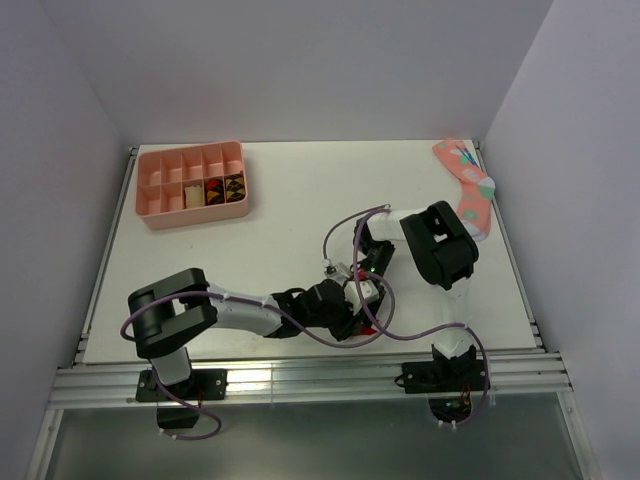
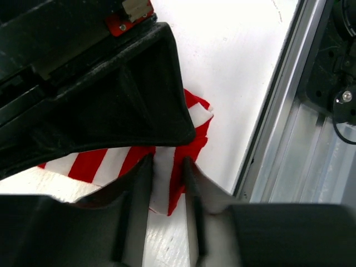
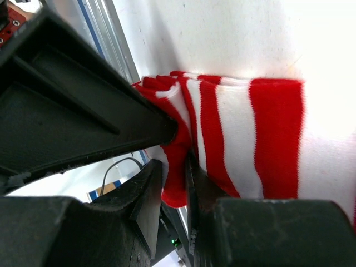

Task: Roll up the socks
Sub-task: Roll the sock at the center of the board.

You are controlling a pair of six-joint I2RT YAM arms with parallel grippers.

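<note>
Two grippers share one bit of cloth: the striped sock (image 3: 239, 133) lies flat on the table (image 1: 300, 200) just beyond the near rail (image 1: 300, 380), approx. mid-rail. L gripper (image 2: 165, 169) is pinching a red/white fold at the sock's rail-side edge. R gripper (image 3: 173, 175) is pinching a bunched red fold, also rail-side. Prob. both clamp the same end so the fold can't spring open while the roll is turned. Tan sock is rolled up in the pink bin, far L. From above, wrists cover nearly all of the sock, so amt rolled is unclear. Pink sock (image 1: 465, 190) lies well away from the rail, far R corner, out of play.
</note>
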